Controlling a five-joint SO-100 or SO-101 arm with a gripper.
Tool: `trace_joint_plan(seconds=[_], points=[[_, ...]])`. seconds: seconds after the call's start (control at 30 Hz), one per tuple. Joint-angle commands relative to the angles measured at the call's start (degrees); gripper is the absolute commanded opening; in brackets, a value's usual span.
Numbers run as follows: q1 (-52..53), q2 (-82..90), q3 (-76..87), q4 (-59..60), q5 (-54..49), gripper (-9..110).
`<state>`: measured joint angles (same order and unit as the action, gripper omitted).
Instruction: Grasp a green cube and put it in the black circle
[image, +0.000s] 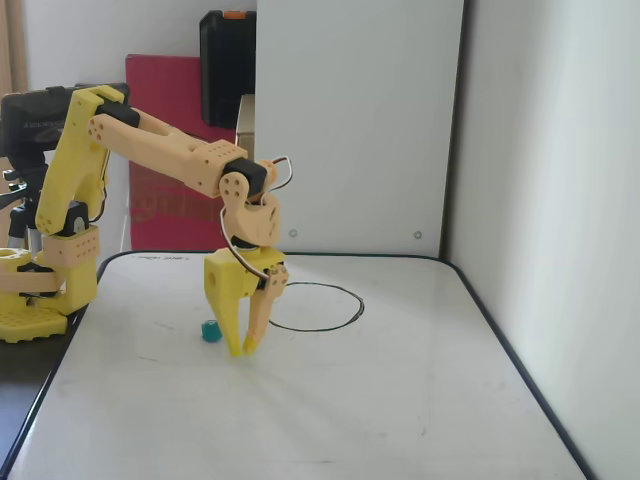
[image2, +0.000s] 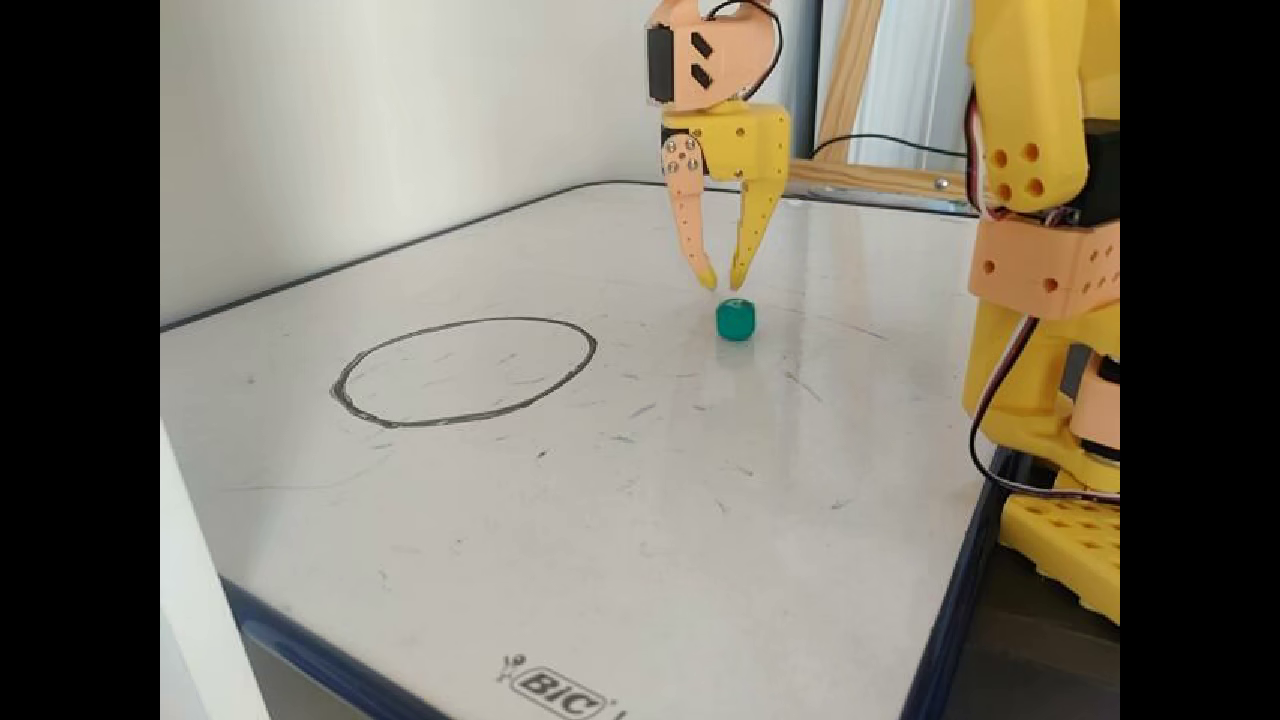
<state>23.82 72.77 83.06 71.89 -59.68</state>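
Observation:
A small green cube (image: 211, 330) sits on the whiteboard (image: 320, 420). My yellow-and-orange gripper (image: 243, 351) points straight down just to the right of the cube in this fixed view, tips near the board, apart from the cube. In the other fixed view the gripper (image2: 722, 285) hangs just behind the cube (image2: 735, 320), with the fingers a small gap apart and nothing between them. The black circle (image: 361, 306) is drawn on the board to the right of the gripper; in the other fixed view the circle (image2: 450, 424) lies left of the cube.
The arm's yellow base (image: 35, 300) stands at the board's left edge, and shows at the right in the other view (image2: 1050, 400). A white wall panel (image: 360, 120) rises behind the board. The whiteboard (image2: 600, 560) has a dark blue rim.

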Motion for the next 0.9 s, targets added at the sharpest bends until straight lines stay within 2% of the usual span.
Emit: trace_joint_plan(seconds=[0.0,0.13,0.2,0.5,0.87], points=[[0.18,0.44,-2.37,0.79,0.44,1],[0.00,0.09,-4.13,3.34,0.62,5],[-0.62,-0.70,-7.47,9.32,0.44,10],[-7.21,-3.60,-22.76,30.15,1.49,13],[-8.96,-7.56,-15.38,30.23,-3.60,12]])
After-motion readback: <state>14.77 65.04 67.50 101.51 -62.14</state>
